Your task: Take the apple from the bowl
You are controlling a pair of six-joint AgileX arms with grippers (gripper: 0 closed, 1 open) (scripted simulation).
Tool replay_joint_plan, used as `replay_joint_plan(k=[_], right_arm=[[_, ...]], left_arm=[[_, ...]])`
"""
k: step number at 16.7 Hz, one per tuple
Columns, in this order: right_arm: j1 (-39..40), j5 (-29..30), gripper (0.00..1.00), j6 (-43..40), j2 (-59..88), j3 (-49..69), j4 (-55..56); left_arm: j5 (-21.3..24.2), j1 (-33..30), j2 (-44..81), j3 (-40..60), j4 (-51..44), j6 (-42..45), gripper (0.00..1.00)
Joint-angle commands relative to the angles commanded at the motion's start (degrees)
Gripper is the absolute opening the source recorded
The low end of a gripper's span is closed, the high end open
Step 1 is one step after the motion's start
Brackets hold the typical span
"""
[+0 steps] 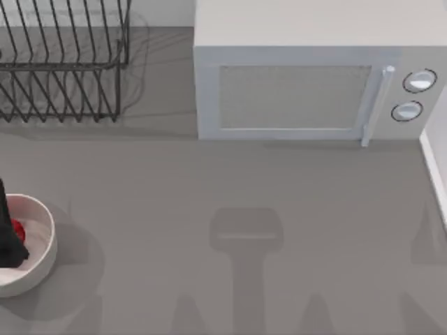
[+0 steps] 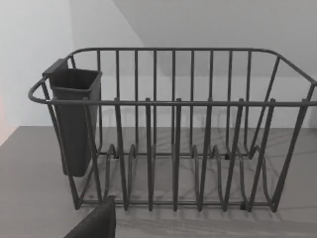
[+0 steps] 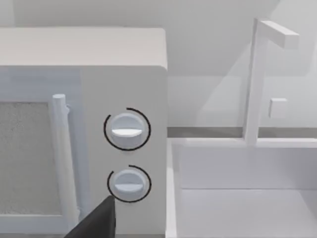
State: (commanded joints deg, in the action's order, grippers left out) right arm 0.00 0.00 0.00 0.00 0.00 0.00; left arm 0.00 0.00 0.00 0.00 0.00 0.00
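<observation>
Apple (image 1: 17,227): mostly hidden behind left end effector (image 1: 10,241).
Bowl (image 1: 43,241): cut by top view's left edge.
Rack (image 1: 63,63): cut at top and left edges.
Left end effector: fingers unreadable.

Open table (image 1: 279,195) centre; rack (image 1: 63,63), microwave (image 1: 307,77) block rear.

At our table's left edge the bowl (image 1: 43,241) holds the apple (image 1: 17,227) (partly hidden) — dish rack (image 1: 63,59) behind it, microwave (image 1: 307,77) to the rack's right.
</observation>
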Motion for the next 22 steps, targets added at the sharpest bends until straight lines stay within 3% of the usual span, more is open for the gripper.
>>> replay_joint_plan(k=[6, 10, 14, 22], right_arm=[[0.0, 0.0, 1.00, 0.0, 0.0, 0.0, 0.0], [0.0, 0.0, 1.00, 0.0, 0.0, 0.0, 0.0], [0.0, 0.0, 1.00, 0.0, 0.0, 0.0, 0.0], [0.0, 0.0, 1.00, 0.0, 0.0, 0.0, 0.0]], left_arm=[[0.0, 0.0, 0.0, 0.0, 0.0, 0.0, 1.00], [0.0, 0.3, 6.2, 5.4, -5.2, 0.4, 1.00], [0.0, 0.8, 21.6, 16.7, -16.0, 1.1, 1.00], [0.0, 2.2, 64.7, 45.3, -43.4, 3.0, 1.00]])
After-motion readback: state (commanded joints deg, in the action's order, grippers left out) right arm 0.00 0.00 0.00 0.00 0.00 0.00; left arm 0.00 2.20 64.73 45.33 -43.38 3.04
